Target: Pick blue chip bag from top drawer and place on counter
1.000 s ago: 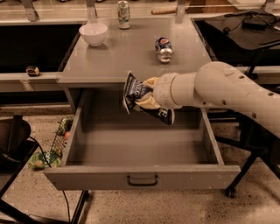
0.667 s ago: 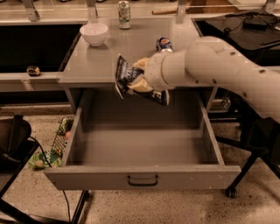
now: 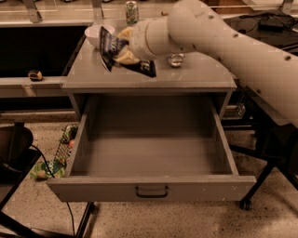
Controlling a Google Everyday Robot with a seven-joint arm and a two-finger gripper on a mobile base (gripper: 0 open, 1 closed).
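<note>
My gripper [image 3: 124, 49] is shut on the blue chip bag [image 3: 111, 45], a crinkled dark-blue foil bag with white lettering. It holds the bag tilted above the left middle of the grey counter [image 3: 93, 74]. The bag's lower end [image 3: 144, 69] hangs close over the counter; I cannot tell if it touches. The top drawer [image 3: 151, 186] stands pulled fully open below, its inside bare, with a small dark handle at its front centre. My arm comes in from the upper right and hides part of the counter.
A white bowl [image 3: 94, 33] sits at the counter's back left, just behind the bag. A green-and-white can [image 3: 132, 10] stands at the back. A can [image 3: 175, 59] lies on its side under my arm. Chair legs and cables stand on both sides of the cabinet.
My gripper has lifted the chip bag up out of the drawer and carried it back and left, from over the drawer's rear edge to above the counter.
</note>
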